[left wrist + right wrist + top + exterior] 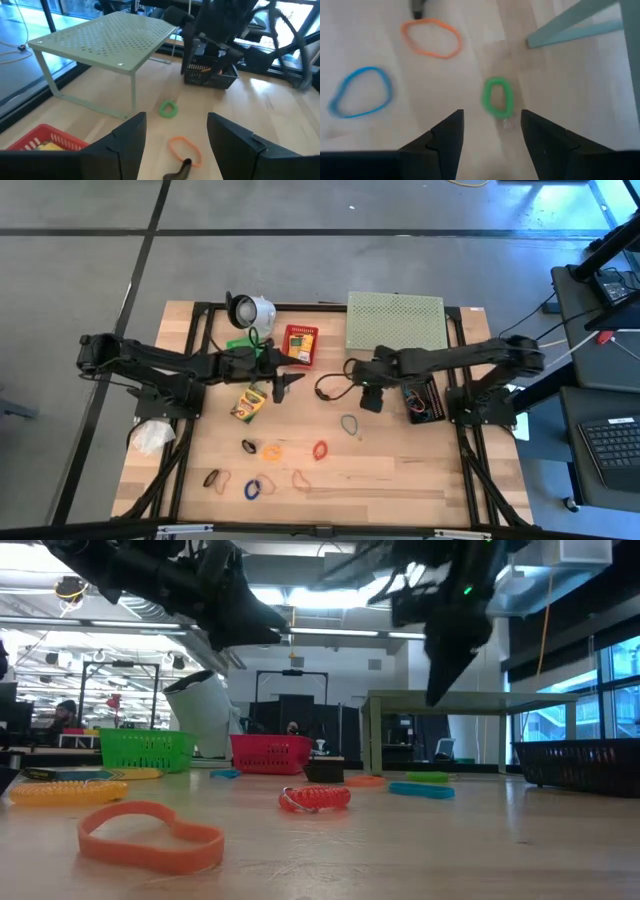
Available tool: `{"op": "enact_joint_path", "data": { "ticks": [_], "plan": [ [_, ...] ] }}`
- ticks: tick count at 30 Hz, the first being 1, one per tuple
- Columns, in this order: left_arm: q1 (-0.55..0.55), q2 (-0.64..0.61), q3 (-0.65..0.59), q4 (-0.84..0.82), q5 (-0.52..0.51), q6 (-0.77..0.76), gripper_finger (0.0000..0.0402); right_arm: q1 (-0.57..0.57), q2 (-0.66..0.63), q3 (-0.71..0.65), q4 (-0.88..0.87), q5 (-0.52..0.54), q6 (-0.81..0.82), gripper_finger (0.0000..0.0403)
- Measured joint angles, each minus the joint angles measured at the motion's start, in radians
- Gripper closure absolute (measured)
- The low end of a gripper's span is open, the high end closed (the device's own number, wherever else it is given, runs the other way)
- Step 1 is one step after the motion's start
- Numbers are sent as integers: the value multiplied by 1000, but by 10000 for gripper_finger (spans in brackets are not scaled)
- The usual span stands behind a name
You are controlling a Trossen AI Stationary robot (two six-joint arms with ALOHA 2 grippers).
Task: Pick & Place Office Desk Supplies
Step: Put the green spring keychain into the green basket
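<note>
Two arms reach inward over the wooden table [400, 470], both with fingers spread and empty.

The left gripper [283, 383] hangs just beside the yellow-and-green crayon box [249, 403]; the right gripper [489, 132] hovers above a green rubber band [497, 96], with an orange band [431, 38] and a blue band [361, 91] lying nearby. A red basket [299, 345] holds another crayon box; the black basket [421, 400] holds coloured items I cannot identify.
</note>
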Motion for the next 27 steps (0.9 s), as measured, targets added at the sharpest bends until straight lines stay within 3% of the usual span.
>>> {"op": "enact_joint_path", "data": {
  "ticks": [8, 14, 27],
  "plan": [
    [34, 0, 0, -49, 26, 1, 199, -93, 153, 18, -1, 0, -110, 199],
    [40, 0, 0, -59, 26, 26, 199, -144, 185, 23, 11, -56, -147, 199],
    [39, 0, 0, -62, 27, 39, 199, -97, 188, 29, 8, -43, -106, 199]
  ]
}}
